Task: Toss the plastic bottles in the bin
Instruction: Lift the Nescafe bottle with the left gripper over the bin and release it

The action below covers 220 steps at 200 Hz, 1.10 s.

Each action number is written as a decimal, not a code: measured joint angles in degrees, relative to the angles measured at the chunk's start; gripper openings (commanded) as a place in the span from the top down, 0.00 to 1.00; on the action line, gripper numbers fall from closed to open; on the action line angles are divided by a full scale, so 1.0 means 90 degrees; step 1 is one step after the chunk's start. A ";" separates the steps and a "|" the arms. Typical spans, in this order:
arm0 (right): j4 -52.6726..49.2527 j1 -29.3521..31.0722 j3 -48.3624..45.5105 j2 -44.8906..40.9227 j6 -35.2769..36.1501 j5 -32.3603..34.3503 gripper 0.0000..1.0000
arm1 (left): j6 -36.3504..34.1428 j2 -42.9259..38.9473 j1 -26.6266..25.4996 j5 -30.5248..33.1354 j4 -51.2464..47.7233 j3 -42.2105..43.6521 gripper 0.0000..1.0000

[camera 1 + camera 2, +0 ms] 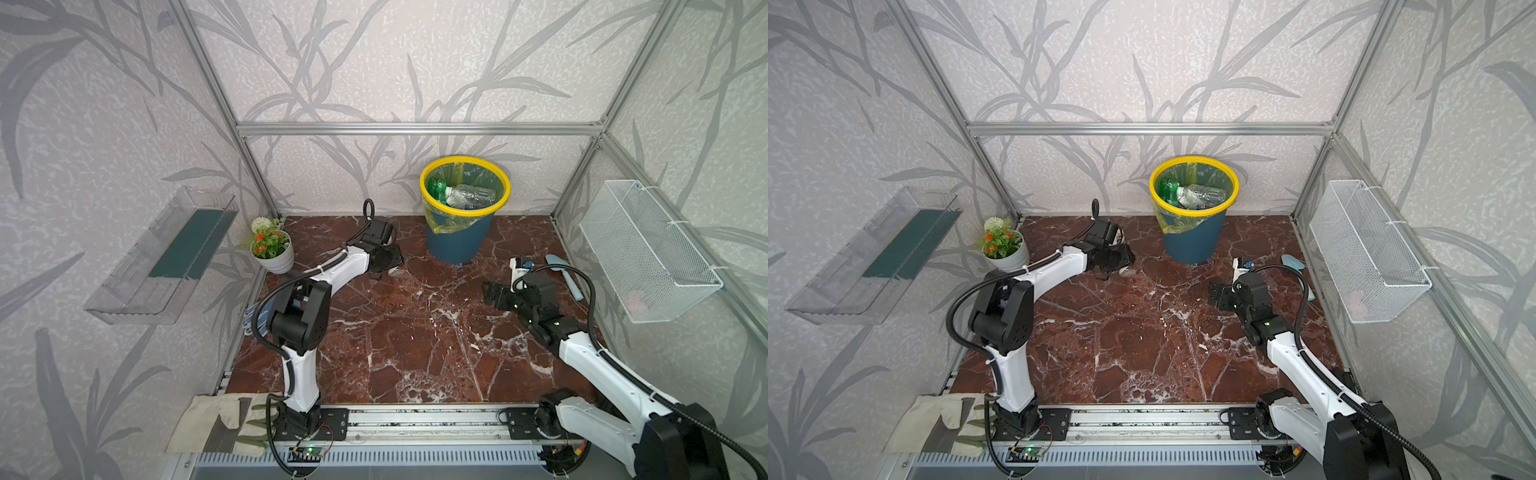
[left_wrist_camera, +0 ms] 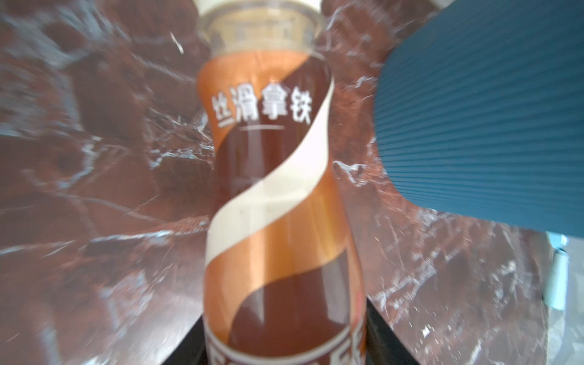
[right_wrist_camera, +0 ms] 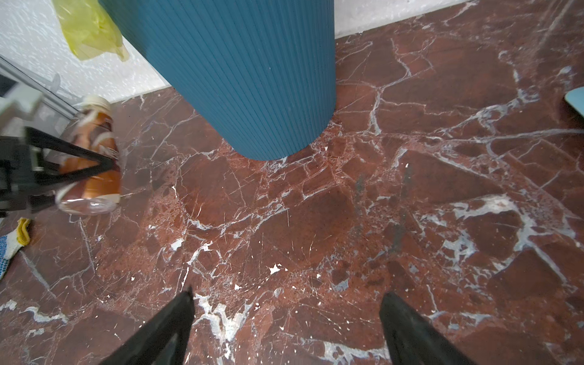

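A brown plastic bottle (image 2: 271,196) with an orange and cream label and a cream cap is gripped low on its body by my left gripper (image 2: 284,344), which is shut on it. In the right wrist view this bottle (image 3: 94,132) hangs tilted just above the floor, left of the bin (image 3: 240,79). In both top views the left gripper (image 1: 386,262) (image 1: 1115,259) is left of the dark-blue, yellow-rimmed bin (image 1: 457,245) (image 1: 1192,245). Inside the bin lie a clear bottle (image 1: 473,194) and a green one (image 1: 436,187). My right gripper (image 3: 289,294) (image 1: 488,291) is open over bare floor.
A light-blue trowel (image 1: 561,270) lies at the right, below a white wire basket (image 1: 648,249) on the wall. A white flower pot (image 1: 274,257) and a blue-dotted glove (image 1: 259,316) sit at the left edge. A clear shelf (image 1: 166,257) hangs on the left wall.
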<state>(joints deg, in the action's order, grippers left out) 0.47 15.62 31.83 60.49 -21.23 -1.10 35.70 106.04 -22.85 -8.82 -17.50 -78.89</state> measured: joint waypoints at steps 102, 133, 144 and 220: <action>0.0248 0.0471 0.0002 0.1035 -0.0022 -0.0095 0.11 | -0.1379 -0.4345 0.0002 0.0631 0.1814 0.2144 0.48; 0.0427 0.0743 0.0005 0.1382 -0.0068 -0.0058 0.11 | -0.1688 -0.4495 -0.0002 0.0321 0.2110 0.1343 0.48; 0.0498 0.0860 0.0005 0.1484 -0.0107 -0.0044 0.11 | -0.1739 -0.4187 -0.0024 0.0126 0.2210 0.0775 0.48; 0.0804 0.1319 0.0129 0.1639 -0.0289 0.0010 0.10 | -0.2079 0.2331 -0.0804 -0.1236 -0.1333 -0.9367 0.01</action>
<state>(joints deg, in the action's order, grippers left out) 7.70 27.49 32.99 75.24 -23.83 -1.02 16.99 127.02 -30.09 -19.94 -29.50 -163.19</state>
